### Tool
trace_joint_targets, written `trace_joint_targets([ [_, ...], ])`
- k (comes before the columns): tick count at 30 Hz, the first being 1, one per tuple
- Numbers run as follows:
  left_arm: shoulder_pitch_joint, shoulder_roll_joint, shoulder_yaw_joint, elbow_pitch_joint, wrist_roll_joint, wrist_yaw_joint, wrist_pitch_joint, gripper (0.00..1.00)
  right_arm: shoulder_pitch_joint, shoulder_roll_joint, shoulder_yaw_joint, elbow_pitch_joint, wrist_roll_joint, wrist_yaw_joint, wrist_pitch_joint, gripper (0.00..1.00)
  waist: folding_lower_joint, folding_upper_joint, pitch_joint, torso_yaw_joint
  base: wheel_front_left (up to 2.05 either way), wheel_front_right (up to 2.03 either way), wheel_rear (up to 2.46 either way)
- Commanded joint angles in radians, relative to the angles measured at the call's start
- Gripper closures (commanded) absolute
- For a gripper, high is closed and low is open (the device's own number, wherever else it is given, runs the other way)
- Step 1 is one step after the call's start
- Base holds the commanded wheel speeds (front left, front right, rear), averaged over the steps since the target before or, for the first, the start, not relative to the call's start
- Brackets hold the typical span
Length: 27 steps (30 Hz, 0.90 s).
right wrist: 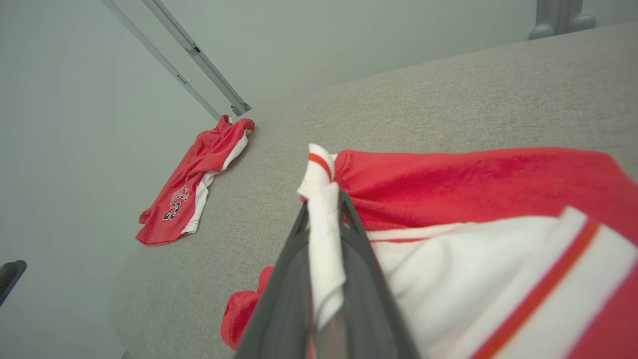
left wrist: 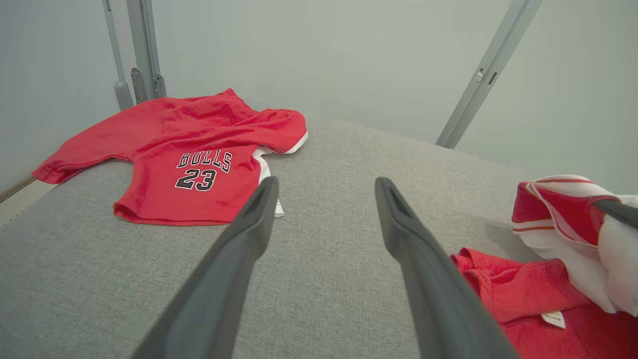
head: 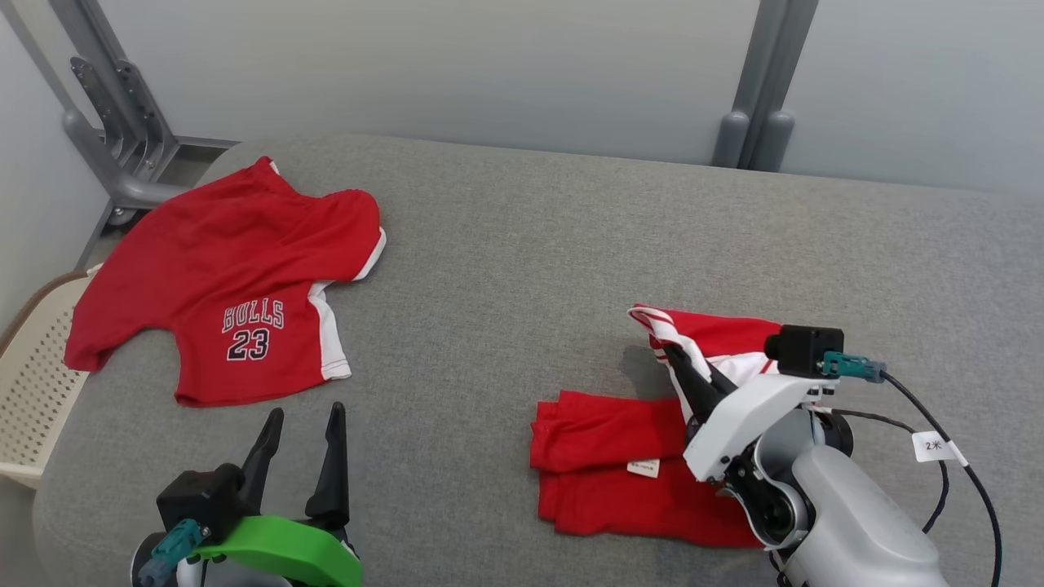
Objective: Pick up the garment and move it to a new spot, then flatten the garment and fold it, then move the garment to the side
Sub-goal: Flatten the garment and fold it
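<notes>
While the right gripper [head: 675, 359] pinched a white edge of the garment [head: 608, 469], the rest lay bunched just beside it, front right on the grey pad [head: 522, 244]. The left gripper [head: 303, 428], spread and empty, sat well apart leftward.

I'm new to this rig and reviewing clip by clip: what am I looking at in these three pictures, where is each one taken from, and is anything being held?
This is a two-armed robot. The head view looks down from a camera on its head. Each wrist view looks along that arm's two dark fingers. On the grey padded surface lie a red Bulls 23 jersey on the left and a red-and-white garment on the right. The right gripper is shut on that garment's white striped edge and holds it raised off the surface. The left gripper is open and holds nothing. It sits just in front of the jersey.
</notes>
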Motion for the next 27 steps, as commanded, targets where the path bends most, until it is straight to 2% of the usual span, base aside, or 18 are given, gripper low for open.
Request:
trace_joint_targets([
  [1, -0.012, 0.0, -0.002, 0.002, 0.005, -0.002, 0.001, 0.0, -0.016, 0.004, 0.011, 0.019, 0.009, 0.0, -0.01, 1.0, 0.0, 0.0, 0.008, 0.021, 0.0, 0.0, 0.0],
  [7, -0.015, 0.003, 0.0, 0.006, 0.005, -0.002, 0.0, 0.0, -0.036, 0.027, 0.061, 0.071, 0.038, 0.0, -0.031, 1.0, 0.0, 0.0, 0.013, 0.044, 0.0, 0.0, 0.0],
  [21, -0.02, 0.006, -0.001, 0.01, 0.003, 0.0, -0.002, 0.0, -0.06, 0.051, 0.19, 0.138, 0.107, 0.0, -0.061, 1.0, 0.0, 0.0, 0.013, 0.042, 0.0, 0.0, 0.0],
  [22, -0.019, 0.007, -0.002, 0.011, 0.003, -0.001, -0.002, 0.0, -0.062, 0.052, 0.2, 0.141, 0.113, 0.0, -0.061, 0.76, 0.0, 0.0, 0.012, 0.041, 0.0, 0.0, 0.0],
  [23, -0.019, 0.008, -0.002, 0.011, 0.002, -0.001, -0.002, 0.0, -0.066, 0.052, 0.21, 0.142, 0.119, 0.0, -0.062, 0.57, 0.0, 0.0, 0.011, 0.04, 0.0, 0.0, 0.0],
  [24, -0.019, 0.008, -0.002, 0.012, 0.001, -0.001, -0.002, 0.0, -0.07, 0.052, 0.218, 0.145, 0.124, 0.0, -0.064, 0.18, 0.0, 0.0, 0.01, 0.038, 0.0, 0.0, 0.0],
  [25, -0.019, 0.008, -0.003, 0.013, 0.001, -0.001, -0.002, 0.0, -0.072, 0.052, 0.226, 0.146, 0.131, 0.0, -0.065, 0.0, 0.0, 0.0, 0.008, 0.037, 0.0, 0.0, 0.0],
  [27, -0.017, 0.009, -0.004, 0.014, 0.0, 0.0, -0.001, 0.0, -0.074, 0.053, 0.247, 0.144, 0.147, 0.0, -0.064, 0.0, 0.0, 0.0, 0.005, 0.033, 0.0, 0.0, 0.0],
])
